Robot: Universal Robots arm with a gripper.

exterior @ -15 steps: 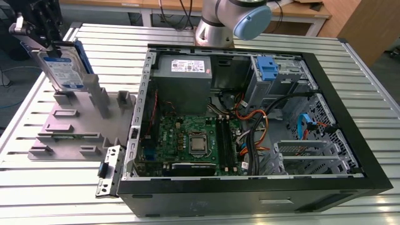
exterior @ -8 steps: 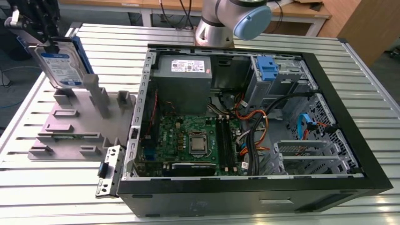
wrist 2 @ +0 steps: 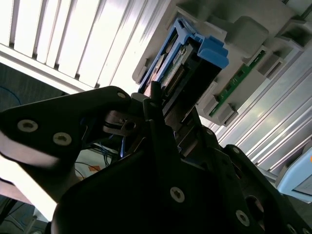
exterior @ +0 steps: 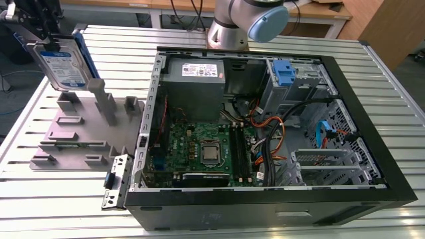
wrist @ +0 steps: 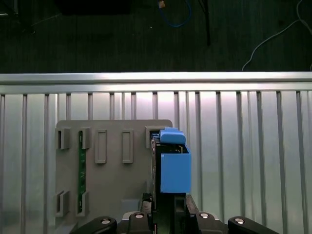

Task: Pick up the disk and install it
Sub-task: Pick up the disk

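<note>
The disk [exterior: 61,63] hangs upright at the exterior view's far left. Its white-and-blue label faces the camera and a blue rail runs along its edge. My gripper [exterior: 30,25] is shut on its upper end and holds it just over the grey fixture plate [exterior: 73,132]. In the first wrist view the disk's blue carrier [wrist: 174,171] points away from my fingers [wrist: 184,209], above the plate [wrist: 114,180]. The second wrist view shows the disk [wrist 2: 195,63] edge-on between my dark fingers [wrist 2: 156,105].
An open computer case [exterior: 371,129] lies on the slatted metal table [exterior: 40,209]. It holds a grey power-supply box [exterior: 194,74], a motherboard [exterior: 199,149], cables and a bare blue bracket [exterior: 283,72] in the drive bay. A green memory stick [wrist: 82,161] sits in the fixture.
</note>
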